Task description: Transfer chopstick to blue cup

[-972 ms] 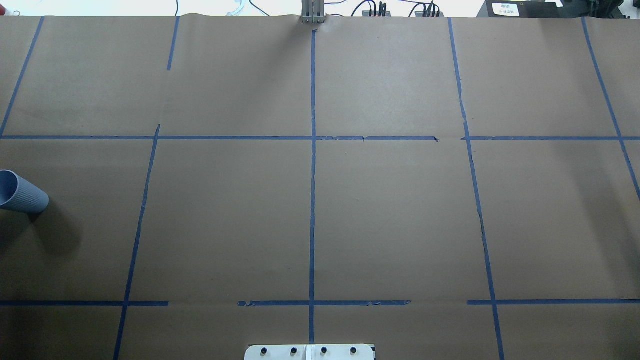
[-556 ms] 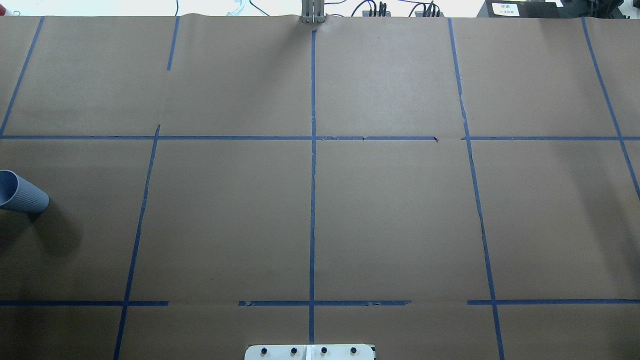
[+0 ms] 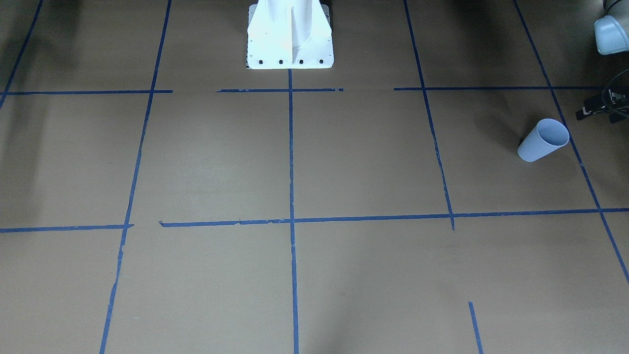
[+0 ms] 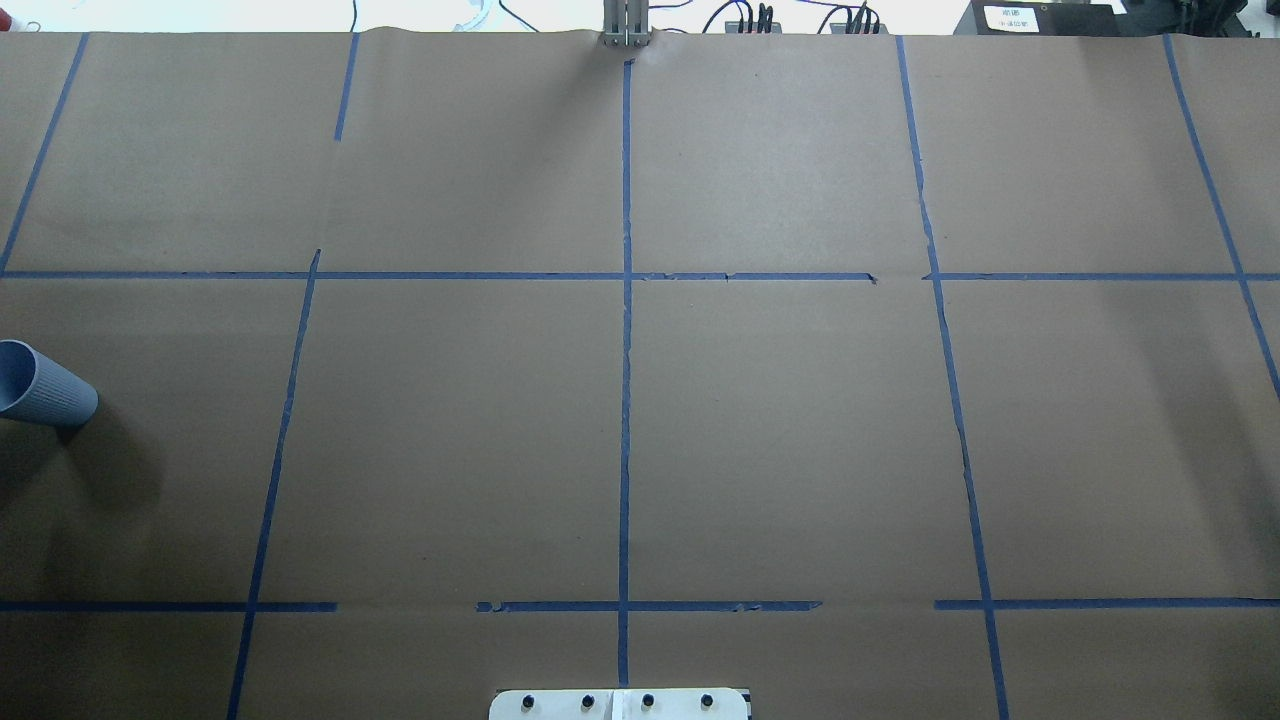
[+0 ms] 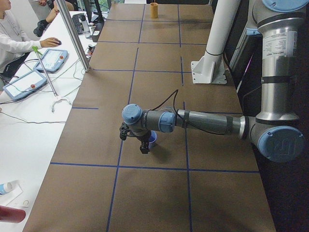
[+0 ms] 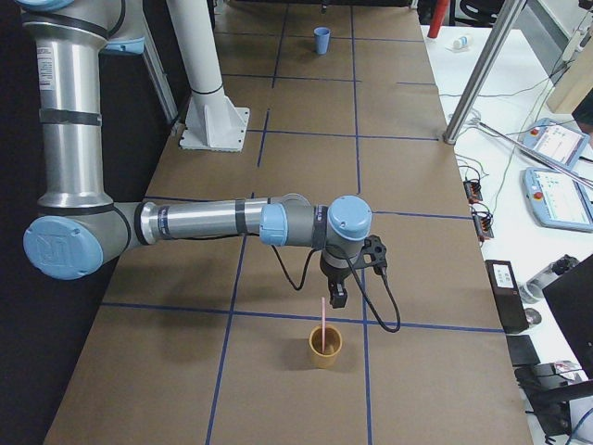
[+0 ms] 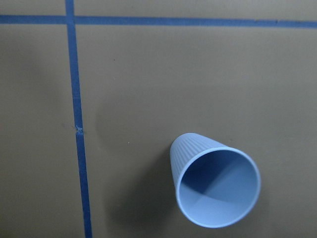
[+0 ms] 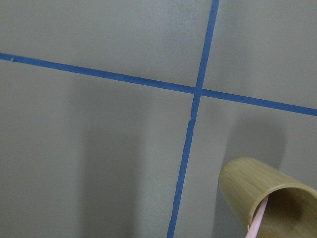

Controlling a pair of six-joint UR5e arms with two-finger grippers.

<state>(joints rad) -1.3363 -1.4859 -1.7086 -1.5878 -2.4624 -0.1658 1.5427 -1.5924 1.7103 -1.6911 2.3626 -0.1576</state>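
The blue cup (image 4: 42, 386) stands upright and empty at the table's left edge; it also shows in the front view (image 3: 543, 140) and the left wrist view (image 7: 216, 186). In the left side view my left gripper (image 5: 144, 148) hangs just over the blue cup (image 5: 152, 140); I cannot tell if it is open or shut. One pink chopstick (image 6: 321, 323) stands in a bamboo cup (image 6: 325, 349) at the right end, and shows in the right wrist view (image 8: 255, 223). My right gripper (image 6: 335, 298) hangs beside the stick's top; I cannot tell its state or whether it touches the stick.
The table is brown paper with a grid of blue tape (image 4: 625, 350). The white robot base (image 3: 290, 34) stands at the near middle edge. A metal post (image 6: 477, 69) and operators' pendants stand on the white bench beyond the far edge.
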